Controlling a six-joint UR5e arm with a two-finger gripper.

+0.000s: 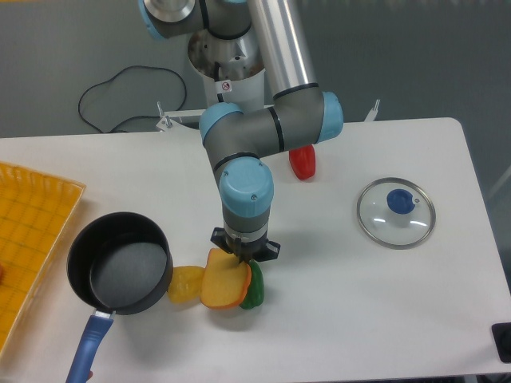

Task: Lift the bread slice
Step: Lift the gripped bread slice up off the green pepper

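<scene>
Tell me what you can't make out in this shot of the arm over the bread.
- Pincer: fingers hidden by the wrist above them, so open or shut is unclear.
- Bread: its top edge is under the pincer; contact can't be judged.
- Green toy: mostly hidden behind the bread.
- Red toy: partly covered by the arm's elbow.
- Yellow tray: cut off by the left edge.

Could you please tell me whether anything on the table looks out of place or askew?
The flat orange-tan toy bread slice sits tilted, propped on the green toy pepper and overlapping the small yellow rounded toy.
</scene>
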